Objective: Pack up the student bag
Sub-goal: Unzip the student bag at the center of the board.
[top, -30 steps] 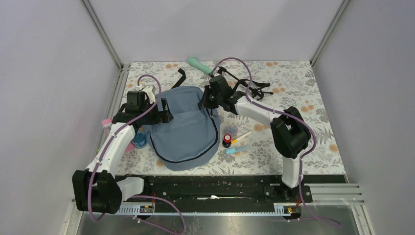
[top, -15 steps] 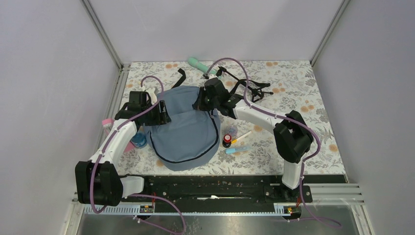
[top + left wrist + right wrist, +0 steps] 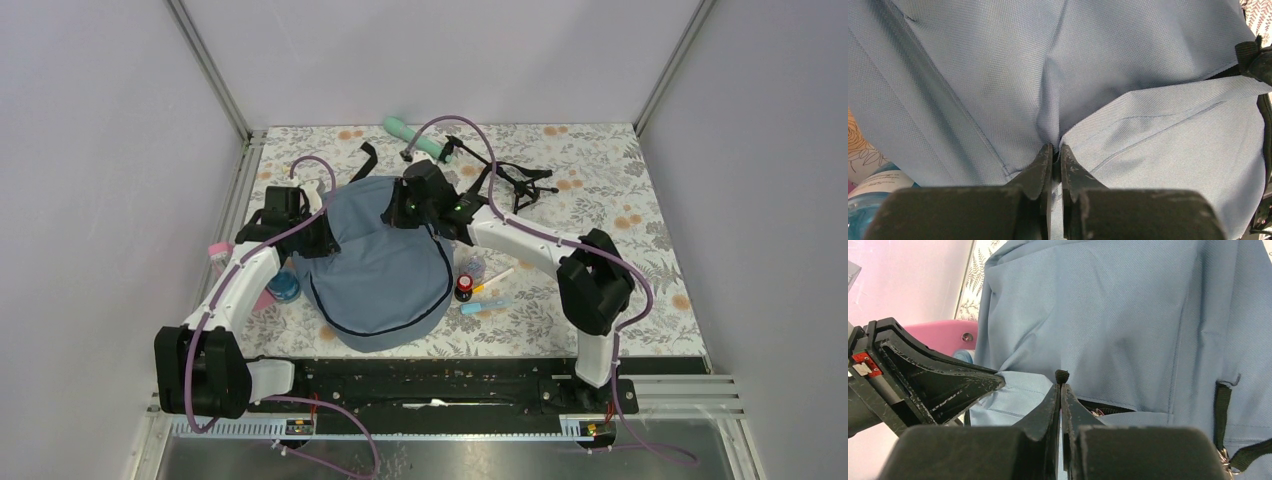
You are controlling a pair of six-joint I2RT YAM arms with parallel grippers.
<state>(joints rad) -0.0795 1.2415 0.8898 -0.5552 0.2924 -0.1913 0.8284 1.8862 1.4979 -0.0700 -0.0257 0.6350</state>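
Observation:
The student bag (image 3: 380,275), a big slate-blue backpack, lies on the left half of the floral table and bulges up at its top end. My left gripper (image 3: 328,238) is at the bag's left upper edge. In the left wrist view it (image 3: 1056,146) is shut on a pinched fold of the bag's fabric (image 3: 1128,60). My right gripper (image 3: 398,215) is over the bag's top. In the right wrist view it (image 3: 1060,385) is shut on a small black zipper pull (image 3: 1062,375), with a dark zipper gap just behind it. The left gripper's black fingers (image 3: 943,382) show close by on the left.
A teal object (image 3: 408,133) and tangled black straps (image 3: 512,180) lie at the back. Between the bag and the left arm sit a blue-capped bottle (image 3: 284,288) and a pink item (image 3: 218,250). To the bag's right are a small red-and-black bottle (image 3: 464,289) and markers (image 3: 486,304).
My left gripper has shut on the bag's fabric. My right gripper has moved left across the bag's top with the zipper pull, and the bag's upper part has risen.

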